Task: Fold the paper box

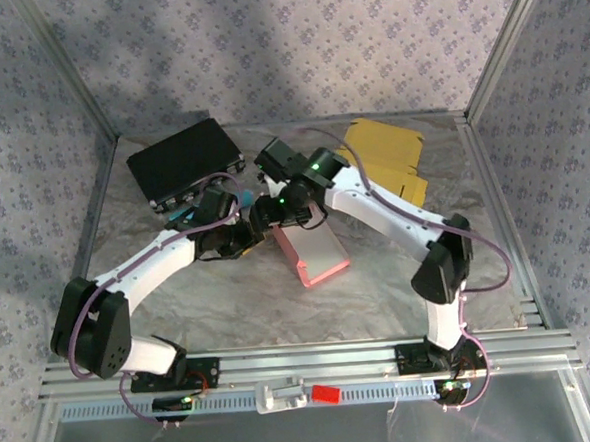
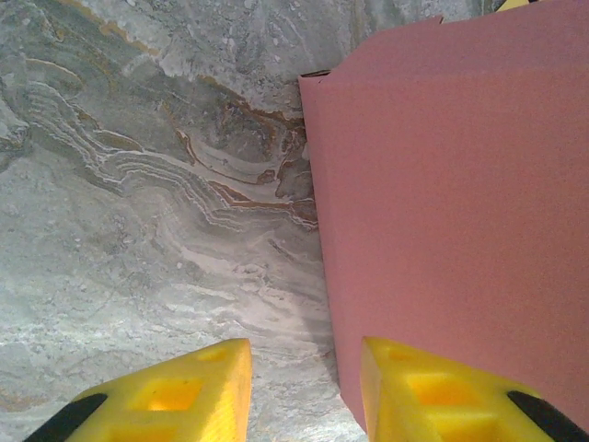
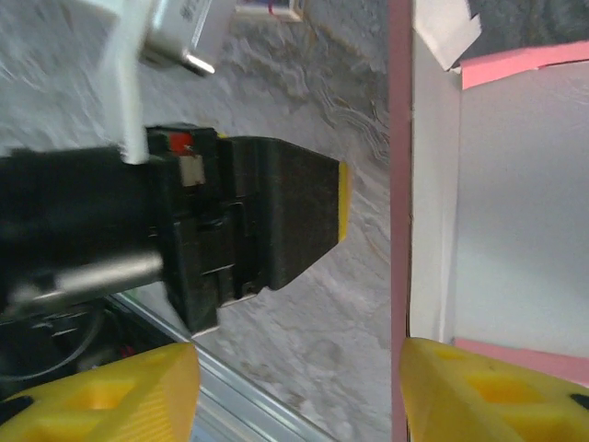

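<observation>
The pink paper box (image 1: 317, 252) lies mid-table with its open end toward both grippers. In the left wrist view its pink outer wall (image 2: 451, 193) fills the right side. My left gripper (image 2: 304, 368) is partly closed, with bare table between its yellow fingers and the box's edge just by the right finger (image 2: 433, 396). My right gripper (image 3: 299, 368) is open and still above the box's thin pink wall (image 3: 398, 184). Its right finger (image 3: 488, 391) hovers over the white inner side (image 3: 515, 203). From above, the left gripper (image 1: 244, 236) and right gripper (image 1: 275, 217) meet at the box's far left corner.
A black case (image 1: 184, 160) lies at the back left. Flat yellow cardboard (image 1: 386, 155) lies at the back right. The left gripper's black body (image 3: 230, 221) sits close beside the right gripper. An aluminium rail (image 1: 304, 361) runs along the near edge, and patterned walls enclose the table.
</observation>
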You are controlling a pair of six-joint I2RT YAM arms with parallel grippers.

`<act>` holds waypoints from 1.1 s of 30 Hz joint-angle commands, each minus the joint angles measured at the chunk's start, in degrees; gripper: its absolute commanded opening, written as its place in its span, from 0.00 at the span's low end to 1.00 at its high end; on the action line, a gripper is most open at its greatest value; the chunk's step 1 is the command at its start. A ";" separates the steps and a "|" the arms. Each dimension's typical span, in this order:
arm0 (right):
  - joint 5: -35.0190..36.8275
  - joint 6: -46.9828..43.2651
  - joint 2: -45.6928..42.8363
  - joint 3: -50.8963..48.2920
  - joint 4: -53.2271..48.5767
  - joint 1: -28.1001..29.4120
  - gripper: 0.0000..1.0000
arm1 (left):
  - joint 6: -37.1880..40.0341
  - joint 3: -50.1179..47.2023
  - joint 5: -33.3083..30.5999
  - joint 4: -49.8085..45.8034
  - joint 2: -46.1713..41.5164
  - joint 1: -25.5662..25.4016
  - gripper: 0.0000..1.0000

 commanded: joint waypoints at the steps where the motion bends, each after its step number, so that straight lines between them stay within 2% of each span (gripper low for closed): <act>1: -0.12 -6.36 3.15 3.17 -6.24 -0.71 0.55 | -0.11 1.31 0.04 -0.73 -0.42 -0.35 0.36; 7: -0.04 -4.90 4.88 3.81 -5.19 -1.01 0.50 | 1.37 1.61 -0.74 -3.27 -2.21 -0.33 0.35; 16: 0.28 -2.72 4.41 3.81 -3.88 -1.66 0.54 | 1.80 1.35 -0.96 -4.11 -3.41 -0.30 0.35; 25: 0.37 -3.63 5.06 3.87 -4.70 -2.56 0.54 | 1.53 1.97 -1.31 -3.66 -3.28 -0.30 0.35; 26: -0.03 -3.63 4.75 3.58 -4.21 -2.70 0.53 | 1.46 1.85 -1.32 -3.60 -3.35 -0.29 0.35; 29: -1.79 -3.63 4.87 3.22 -3.47 -3.15 0.43 | 1.39 1.79 -1.61 -3.65 -3.60 -0.33 0.35; 31: -2.27 -3.63 5.48 3.02 -3.24 -3.31 0.42 | 1.47 1.94 -1.73 -3.89 -3.78 -0.34 0.35; 33: -1.99 -3.65 5.60 3.11 -3.24 -3.35 0.46 | 1.74 2.38 -1.82 -4.43 -3.87 -0.30 0.35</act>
